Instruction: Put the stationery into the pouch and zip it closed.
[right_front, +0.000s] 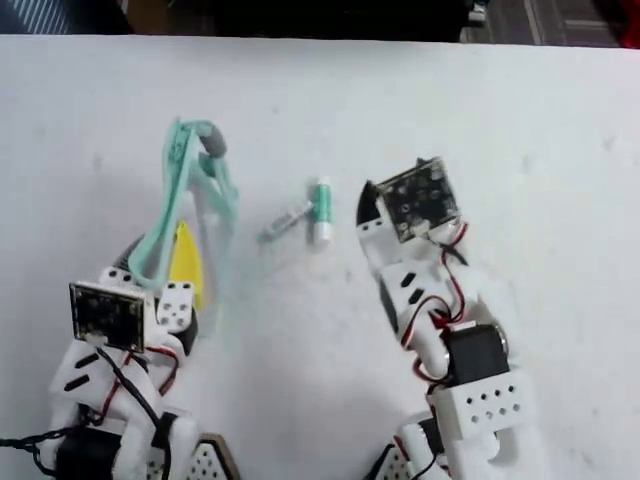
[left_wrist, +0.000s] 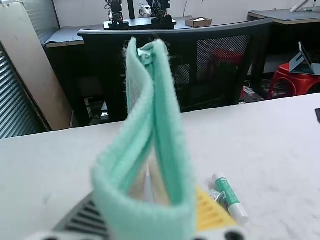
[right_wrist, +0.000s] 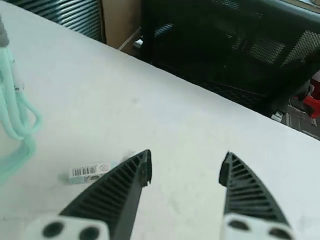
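My left gripper (right_front: 172, 268) is shut on a mint green pouch (right_front: 185, 185), lifted off the white table (right_front: 500, 130) and standing tilted on edge. In the left wrist view the pouch (left_wrist: 152, 145) rises between my yellow finger (left_wrist: 214, 214) and a grey one. A green and white stick (right_front: 321, 210) lies at mid table, also seen as the stick (left_wrist: 229, 196), with a small clear labelled item (right_front: 283, 222) beside it. My right gripper (right_front: 366, 206) is open just right of the stick. In its own view the right gripper (right_wrist: 187, 162) hovers by the labelled item (right_wrist: 90, 172), with the pouch (right_wrist: 15, 115) beyond.
The table's far edge (right_front: 320, 38) borders a dark area. A black mesh chair (left_wrist: 215, 60) stands behind the table. Open white surface lies to the right of and beyond the right arm (right_front: 460, 350).
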